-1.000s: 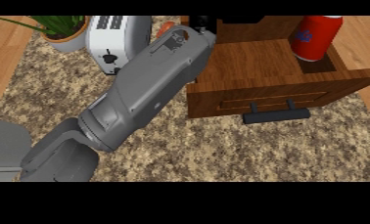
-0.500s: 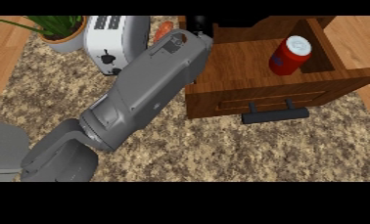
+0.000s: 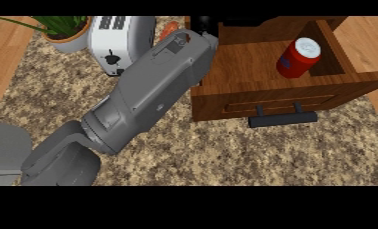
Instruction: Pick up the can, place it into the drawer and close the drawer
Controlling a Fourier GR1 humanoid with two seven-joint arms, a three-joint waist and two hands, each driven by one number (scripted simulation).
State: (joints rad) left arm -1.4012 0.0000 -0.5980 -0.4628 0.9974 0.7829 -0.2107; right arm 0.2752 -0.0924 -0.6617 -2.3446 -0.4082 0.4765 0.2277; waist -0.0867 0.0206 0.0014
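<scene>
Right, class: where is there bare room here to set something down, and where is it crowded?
Free: the counter in front of the handle, right of the left forearm; also the drawer floor left of the can. Crowded: back left, where pot, toaster and forearm sit close together.

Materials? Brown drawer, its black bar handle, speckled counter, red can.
Brown open drawer: looks like wood, satin, grain lines on its front.
Black bar handle: matte; metal or plastic, can't tell.
Speckled beige counter top: stone-like, maybe granite, mottled flecks.
Red cylindrical can: probably metal, smooth red wall, pale flat lid.
</scene>
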